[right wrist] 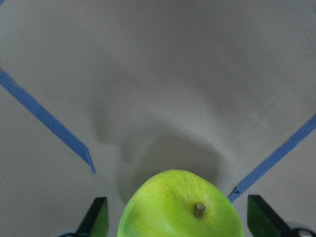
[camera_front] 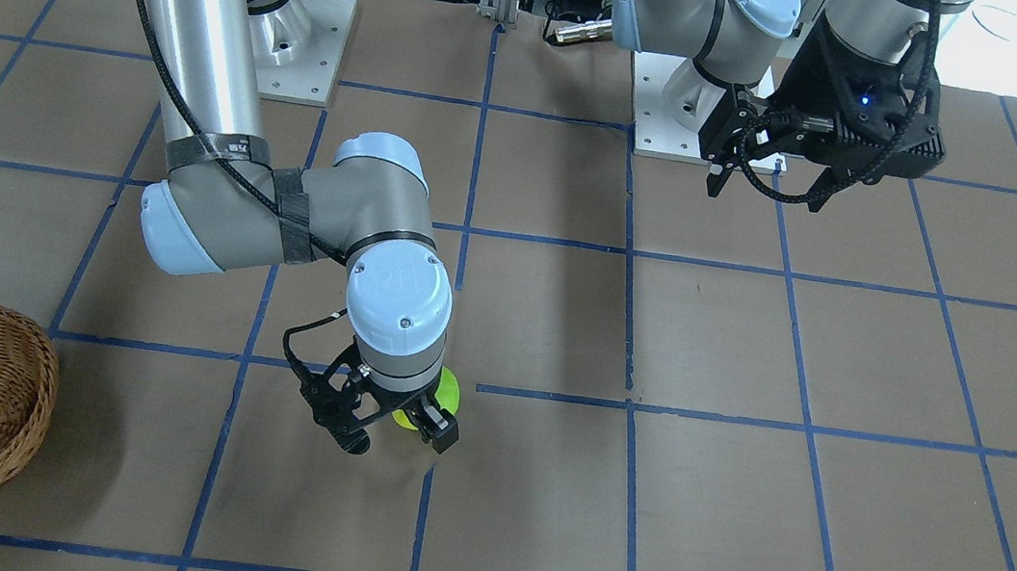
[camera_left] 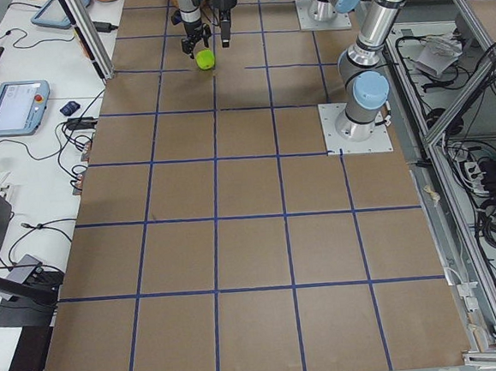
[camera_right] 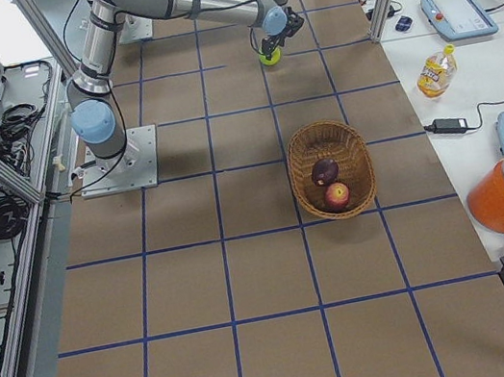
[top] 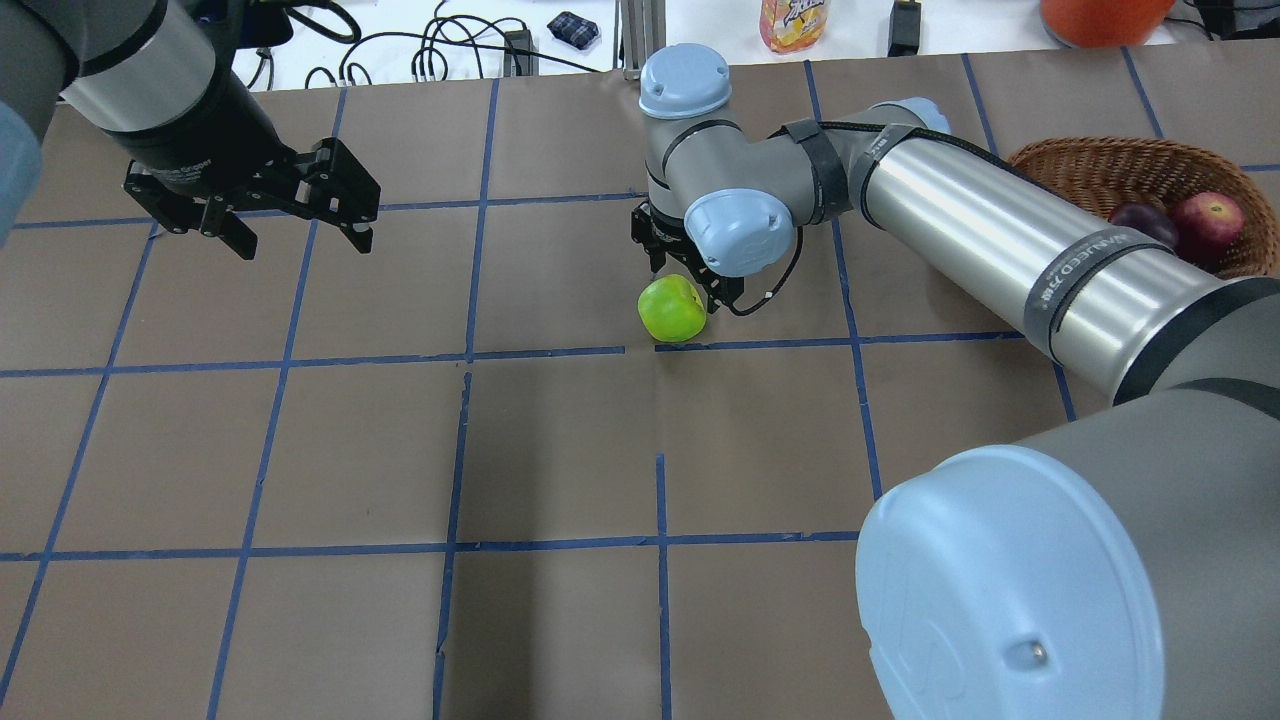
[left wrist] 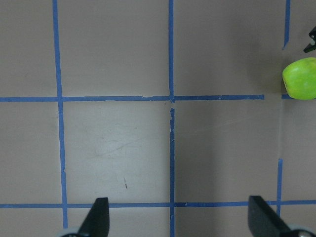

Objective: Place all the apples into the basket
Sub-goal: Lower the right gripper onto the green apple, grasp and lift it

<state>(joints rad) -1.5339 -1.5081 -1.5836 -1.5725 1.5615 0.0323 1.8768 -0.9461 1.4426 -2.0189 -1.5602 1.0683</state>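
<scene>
The lime-green apple [top: 672,308] lies on the brown table and fills the bottom of the right wrist view [right wrist: 180,207]. My right gripper [top: 690,265] is open and low over it, with a finger on either side and the fingers not closed on it. The wicker basket [top: 1100,165] stands at the far right and holds the red apple [top: 1210,220] and the dark purple apple [top: 1140,222]. My left gripper [top: 300,230] is open and empty, held above the table at the left. Its wrist view shows the green apple [left wrist: 301,78] at the right edge.
The table is brown paper with a blue tape grid [top: 470,355]. A drink bottle [top: 795,20], an orange container [top: 1100,15] and cables lie on the white bench beyond the table's far edge. My right arm's long link [top: 1000,230] passes in front of the basket.
</scene>
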